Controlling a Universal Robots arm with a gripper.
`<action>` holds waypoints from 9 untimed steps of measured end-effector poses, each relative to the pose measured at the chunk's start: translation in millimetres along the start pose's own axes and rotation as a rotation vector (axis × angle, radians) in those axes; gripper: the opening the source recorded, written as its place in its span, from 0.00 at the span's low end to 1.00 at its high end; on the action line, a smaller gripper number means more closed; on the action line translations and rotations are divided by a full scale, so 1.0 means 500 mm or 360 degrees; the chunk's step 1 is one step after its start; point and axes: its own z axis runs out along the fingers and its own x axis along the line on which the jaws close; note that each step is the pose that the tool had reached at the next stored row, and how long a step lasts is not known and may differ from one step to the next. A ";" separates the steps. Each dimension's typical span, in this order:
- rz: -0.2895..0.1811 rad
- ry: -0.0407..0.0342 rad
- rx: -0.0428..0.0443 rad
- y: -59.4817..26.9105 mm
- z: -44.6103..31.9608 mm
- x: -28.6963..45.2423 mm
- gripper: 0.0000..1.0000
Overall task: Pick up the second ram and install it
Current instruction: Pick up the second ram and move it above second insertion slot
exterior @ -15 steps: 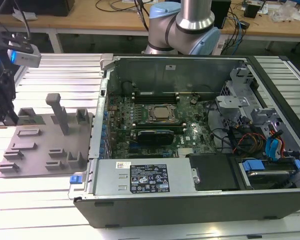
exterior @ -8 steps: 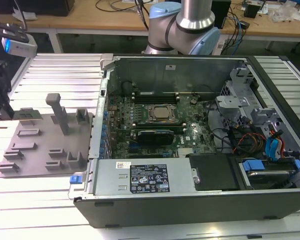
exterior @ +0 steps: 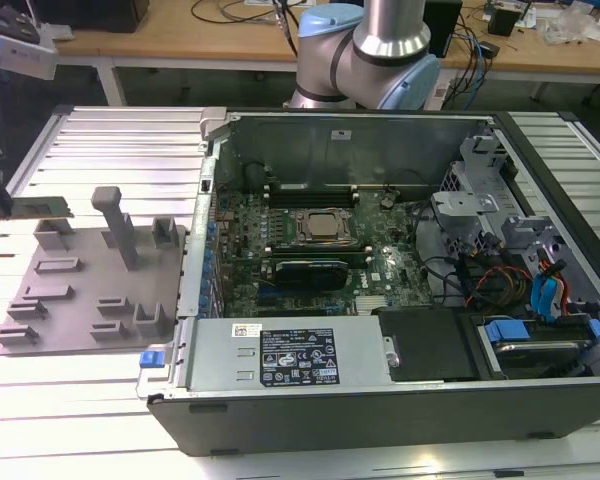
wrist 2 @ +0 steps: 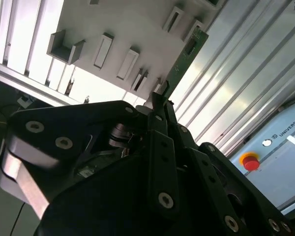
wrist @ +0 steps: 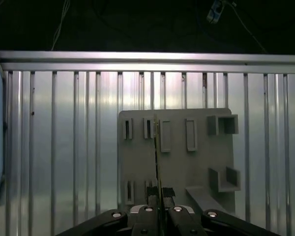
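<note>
Exterior view's left edge, second ram point(exterior: 42, 208) held level over grey holder tray point(exterior: 80, 300) on slatted desk point(exterior: 130, 140), open computer case point(exterior: 380, 250) at right, first wrist view, claw point(wrist: 160, 196) clenched on ram's end.

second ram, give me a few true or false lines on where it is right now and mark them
1. The second ram is clamped between the fingers. True.
2. The second ram sits in a slot on the motherboard. False: it is held over the grey holder tray, outside the computer case.
3. The computer case is open, with the motherboard showing. True.
4. The gripper hangs over the computer case. False: it is over the grey holder tray, which lies to the exterior view's left of the case.
</note>
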 end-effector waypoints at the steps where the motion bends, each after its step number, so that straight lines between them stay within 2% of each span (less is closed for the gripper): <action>1: 0.0000 0.0000 0.0000 0.000 -0.005 0.000 0.11; 3: 0.0000 0.0000 0.0000 0.001 -0.021 -0.001 0.11; 8: 0.0000 0.0000 0.0000 0.002 -0.052 -0.002 0.11; 9: 0.0000 0.0000 0.0000 0.003 -0.065 -0.002 0.11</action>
